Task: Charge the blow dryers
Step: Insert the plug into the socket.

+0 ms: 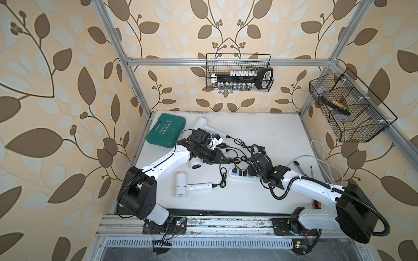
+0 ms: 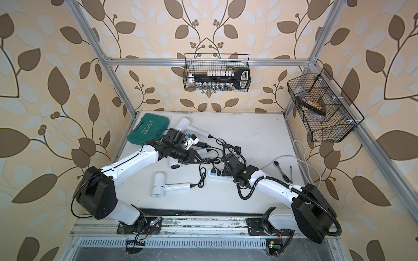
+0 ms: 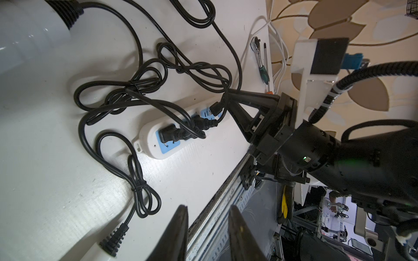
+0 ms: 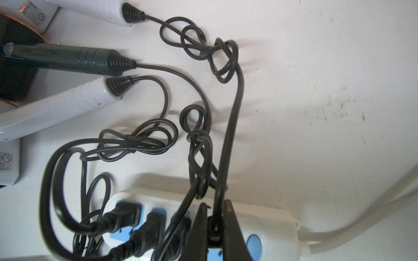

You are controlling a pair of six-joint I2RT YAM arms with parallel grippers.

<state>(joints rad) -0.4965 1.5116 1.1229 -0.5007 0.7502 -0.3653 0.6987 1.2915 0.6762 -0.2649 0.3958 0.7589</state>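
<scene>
— What have your hands got?

— My right gripper (image 4: 214,208) is clamped on a black plug (image 4: 213,230). It points down at the power strip (image 4: 271,222), just beside the three other plugs (image 4: 126,214) already sitting in their sockets. My left gripper (image 3: 208,209) hangs well apart from the strip, jaws partly spread and nothing between them.

— And where's what you're charging?

— Out beyond my right fingertips. The dark green dryer (image 4: 63,58) lies between a near white dryer (image 4: 90,95) and a far white dryer (image 4: 101,11). The cord (image 4: 236,101) I hold seems to run through a knot to the far one. A fourth white dryer (image 1: 181,184) lies apart, on the near side of my left gripper.

— How will it handle?

— The plug is small, hard and stiff, so I judge its flat sides are the place to pinch, never the cord. The cord is limp but springy, tied in loops, and may tug the plug askew. The dryers look light and glossy, so a dragged cord could slide one.
</scene>
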